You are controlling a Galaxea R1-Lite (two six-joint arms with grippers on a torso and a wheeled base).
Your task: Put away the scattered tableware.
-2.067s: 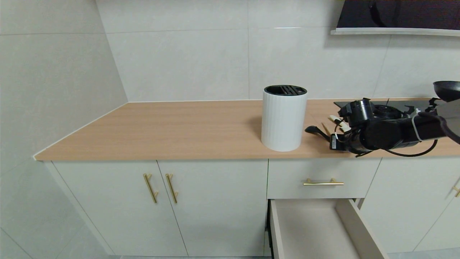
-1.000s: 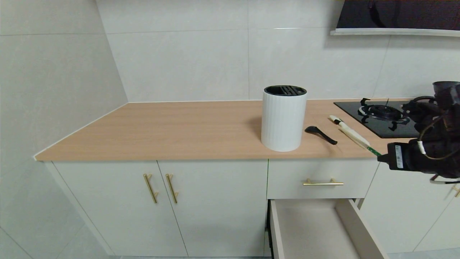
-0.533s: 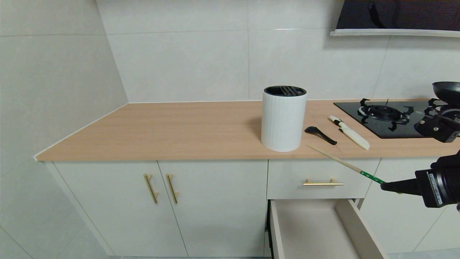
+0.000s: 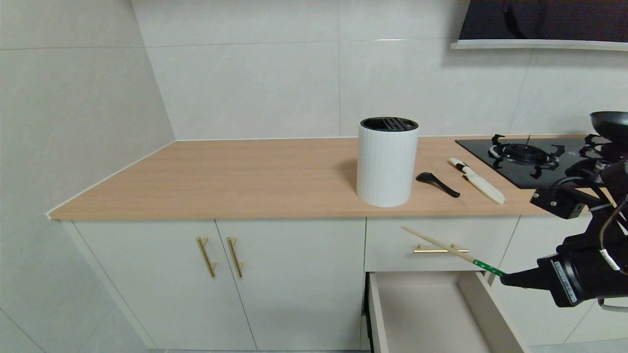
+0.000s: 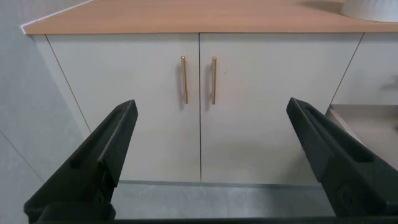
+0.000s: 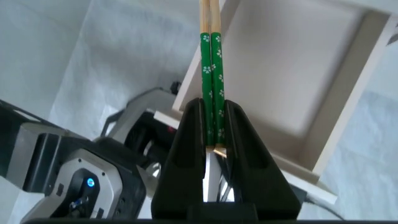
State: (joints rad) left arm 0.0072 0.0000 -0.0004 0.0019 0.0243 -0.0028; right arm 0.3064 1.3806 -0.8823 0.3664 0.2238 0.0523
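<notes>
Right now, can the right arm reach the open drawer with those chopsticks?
Probably yes. The right gripper holds the chopsticks just above the open drawer, whose inside looks bare, and nothing stands between them.

One surface (image 4: 245, 176); one white ribbed holder (image 4: 387, 166); one black spoon (image 4: 437, 184); one knife (image 4: 477, 181); two chopsticks (image 6: 210, 62), a matched pair with green ends

Four cupboard doors (image 4: 294, 279), two drawers, namely one shut drawer (image 4: 392, 242) and one open drawer (image 4: 417, 314), and three gold handles (image 4: 206, 256) between them

One hob (image 4: 515, 174) with two burner grates (image 4: 527, 153), and one black pan (image 4: 611, 122)

Two claws: the left claw (image 5: 211, 106) and the right claw (image 4: 505, 280)
</notes>
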